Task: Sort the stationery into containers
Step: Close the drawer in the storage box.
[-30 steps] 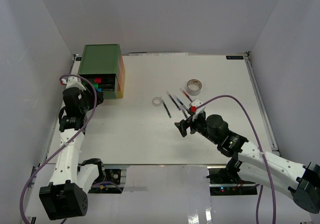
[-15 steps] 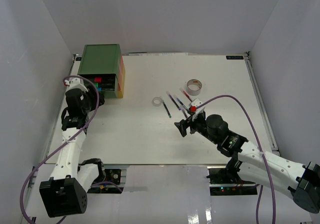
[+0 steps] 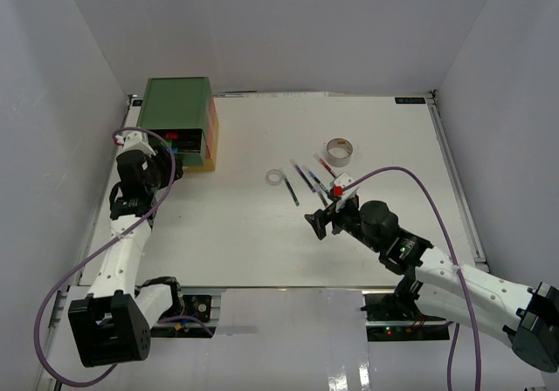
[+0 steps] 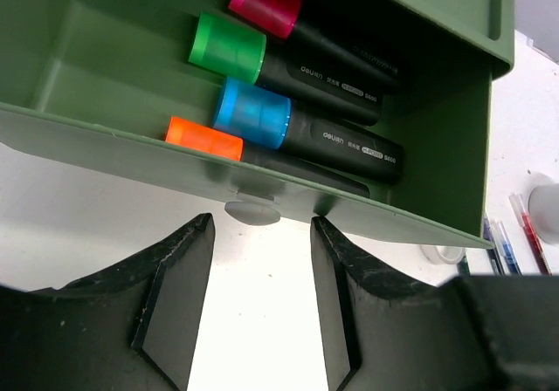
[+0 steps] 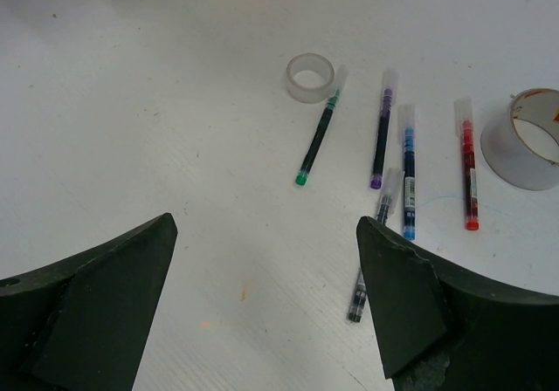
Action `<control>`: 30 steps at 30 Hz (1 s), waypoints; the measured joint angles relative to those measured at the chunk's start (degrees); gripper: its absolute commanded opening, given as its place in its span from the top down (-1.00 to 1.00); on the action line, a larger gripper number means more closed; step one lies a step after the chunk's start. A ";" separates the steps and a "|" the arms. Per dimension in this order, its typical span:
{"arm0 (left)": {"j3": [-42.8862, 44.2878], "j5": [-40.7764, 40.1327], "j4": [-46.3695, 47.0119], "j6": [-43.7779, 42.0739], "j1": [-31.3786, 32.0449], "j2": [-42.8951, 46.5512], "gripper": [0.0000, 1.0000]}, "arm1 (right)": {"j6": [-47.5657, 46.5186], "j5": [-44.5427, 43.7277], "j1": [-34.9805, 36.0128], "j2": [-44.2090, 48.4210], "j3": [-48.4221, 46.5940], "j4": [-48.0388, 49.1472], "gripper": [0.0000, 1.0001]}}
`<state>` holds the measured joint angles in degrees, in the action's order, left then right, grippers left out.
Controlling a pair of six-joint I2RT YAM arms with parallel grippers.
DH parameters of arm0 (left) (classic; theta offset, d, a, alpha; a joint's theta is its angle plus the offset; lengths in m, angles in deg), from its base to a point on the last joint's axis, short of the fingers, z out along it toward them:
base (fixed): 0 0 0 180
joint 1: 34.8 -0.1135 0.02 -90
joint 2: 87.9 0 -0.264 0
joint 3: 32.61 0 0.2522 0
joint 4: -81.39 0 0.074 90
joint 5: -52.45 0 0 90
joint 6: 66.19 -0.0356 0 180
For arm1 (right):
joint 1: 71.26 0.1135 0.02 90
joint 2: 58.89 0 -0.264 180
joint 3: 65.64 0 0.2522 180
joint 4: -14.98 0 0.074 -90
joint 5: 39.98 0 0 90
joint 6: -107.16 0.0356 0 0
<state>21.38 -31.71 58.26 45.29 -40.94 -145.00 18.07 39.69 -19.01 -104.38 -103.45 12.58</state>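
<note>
The box chest (image 3: 179, 103) with a green top stands at the back left. Its green drawer (image 4: 131, 151) is partly open and holds markers with pink (image 4: 265, 3), green (image 4: 228, 47), blue (image 4: 253, 114) and orange (image 4: 203, 138) caps. My left gripper (image 4: 260, 234) is open, its fingertips on either side of the drawer's knob (image 4: 252, 210) and close to the drawer front. My right gripper (image 5: 266, 234) is open and empty above the table, near several thin pens (image 5: 382, 129), a clear tape ring (image 5: 293, 84) and a grey tape roll (image 5: 502, 151).
The chest's orange and yellow side (image 3: 212, 133) faces right. The pens (image 3: 306, 180), ring (image 3: 270, 178) and roll (image 3: 332, 157) lie mid-table. White walls enclose the table on three sides.
My left gripper has moved toward the chest and the green drawer has slid further in. The right arm has not moved.
</note>
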 measured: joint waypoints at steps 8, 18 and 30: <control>1.46 0.28 3.78 -0.02 0.00 -4.46 -0.19 | -0.02 0.00 0.00 0.02 0.55 0.42 -0.80; 5.51 0.92 8.44 0.15 0.00 -9.79 -0.22 | 0.00 0.20 0.00 0.02 0.55 0.44 -0.80; 7.96 1.49 12.46 0.83 0.00 -15.08 -0.29 | 0.00 0.26 0.00 0.46 0.55 0.44 -0.80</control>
<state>29.34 -30.22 70.72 46.12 -40.94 -160.09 18.07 39.95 -19.01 -103.92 -102.90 13.02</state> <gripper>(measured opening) 0.638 0.900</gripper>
